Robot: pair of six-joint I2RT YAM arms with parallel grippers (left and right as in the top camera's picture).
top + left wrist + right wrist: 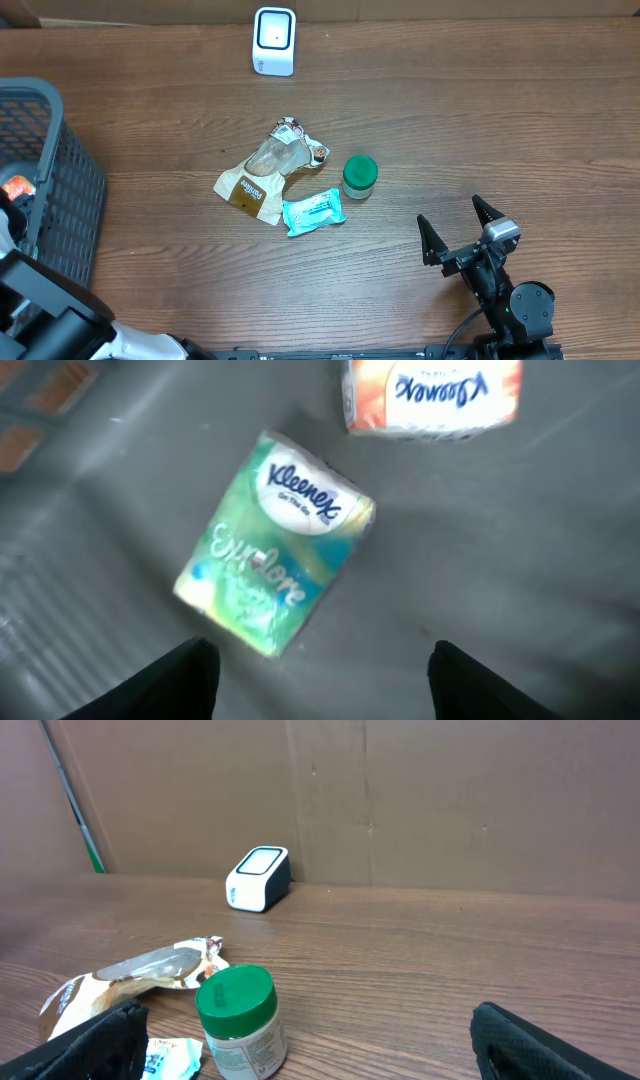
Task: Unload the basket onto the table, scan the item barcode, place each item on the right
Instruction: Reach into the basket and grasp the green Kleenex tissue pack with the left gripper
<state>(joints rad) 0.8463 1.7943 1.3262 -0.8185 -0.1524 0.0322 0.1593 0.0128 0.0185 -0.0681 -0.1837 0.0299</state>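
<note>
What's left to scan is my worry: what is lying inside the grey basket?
Two tissue packs lie on the floor of the basket: a green pack and an orange pack, cut off at the frame edge. From overhead, the left arm hides much of the inside.

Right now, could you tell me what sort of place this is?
Probably a mock checkout bench: a scanner on a wooden table, a basket and a jar to scan.

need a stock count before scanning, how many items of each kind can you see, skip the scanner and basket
tissue packs: 2, the green kleenex pack and the orange kleenex pack, both in the left wrist view
brown snack bag: 1
blue packet: 1
green-lidded jar: 1
total: 5
</note>
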